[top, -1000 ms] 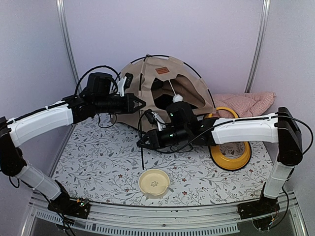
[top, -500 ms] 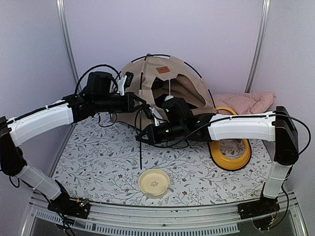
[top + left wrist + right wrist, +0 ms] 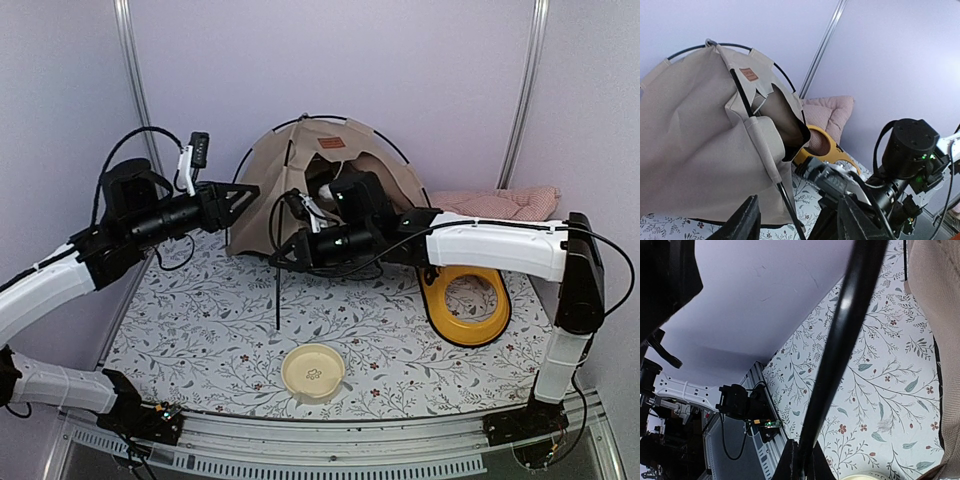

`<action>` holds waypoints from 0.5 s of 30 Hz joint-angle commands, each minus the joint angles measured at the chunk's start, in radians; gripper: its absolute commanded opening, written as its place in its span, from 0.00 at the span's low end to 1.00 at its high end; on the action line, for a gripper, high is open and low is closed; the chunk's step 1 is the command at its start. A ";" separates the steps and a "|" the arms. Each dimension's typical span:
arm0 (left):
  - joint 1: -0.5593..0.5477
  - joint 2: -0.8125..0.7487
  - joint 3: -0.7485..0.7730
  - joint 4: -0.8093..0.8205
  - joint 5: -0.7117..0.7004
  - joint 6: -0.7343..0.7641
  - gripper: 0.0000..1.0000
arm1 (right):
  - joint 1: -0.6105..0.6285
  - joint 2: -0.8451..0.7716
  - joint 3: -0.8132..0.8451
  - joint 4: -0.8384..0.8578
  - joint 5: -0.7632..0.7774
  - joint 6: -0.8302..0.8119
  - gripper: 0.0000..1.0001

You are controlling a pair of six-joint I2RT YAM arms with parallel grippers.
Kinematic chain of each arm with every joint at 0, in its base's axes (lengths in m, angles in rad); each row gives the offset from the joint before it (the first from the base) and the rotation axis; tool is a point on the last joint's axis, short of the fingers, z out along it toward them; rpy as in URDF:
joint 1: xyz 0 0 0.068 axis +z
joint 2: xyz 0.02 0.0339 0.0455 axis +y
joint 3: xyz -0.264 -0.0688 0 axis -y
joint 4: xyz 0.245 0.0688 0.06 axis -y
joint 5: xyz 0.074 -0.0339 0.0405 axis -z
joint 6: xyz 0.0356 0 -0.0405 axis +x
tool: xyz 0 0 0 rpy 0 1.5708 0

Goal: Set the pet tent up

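- The pet tent (image 3: 300, 175) stands at the back of the table (image 3: 200, 330), close to the rear wall. Its dome is largely raised and its arched doorway is turned toward the right arm.
- A pink cushion (image 3: 500, 208) and a yellow feeder tray (image 3: 440, 325) lie to the tent's right. A cream bowl (image 3: 313, 370) sits near the front edge.
- One black pole (image 3: 278, 300) hangs loose from the tent's front, its free end low over the table. Contact with the surface cannot be told.
- The right gripper (image 3: 283, 260) is pinched on this pole, just in front of the doorway. In its wrist view the pole runs straight down into the pinch.
- The left gripper (image 3: 799, 220) is spread and holds nothing, just off the tent's left flank. The fabric sleeve carrying the pole lies ahead of it.
- Step judged: the last loose pole is being seated, and the frame is otherwise mostly up.
- Next move, as judged: the free end is to be steered to the base corner, with the left gripper taking the pole's lower part, below the right gripper. A bent pole may spring out if released early.
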 commanded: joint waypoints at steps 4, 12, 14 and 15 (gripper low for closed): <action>0.035 -0.252 -0.332 0.264 -0.149 0.005 0.54 | -0.032 0.045 0.132 0.010 -0.119 0.011 0.00; 0.030 -0.210 -0.662 0.696 -0.131 -0.090 0.50 | -0.047 0.104 0.233 0.027 -0.200 0.082 0.00; 0.008 -0.145 -0.693 0.805 -0.120 -0.084 0.50 | -0.051 0.110 0.236 0.047 -0.213 0.104 0.00; -0.008 -0.109 -0.704 0.858 -0.121 -0.076 0.50 | -0.052 0.113 0.236 0.059 -0.223 0.121 0.00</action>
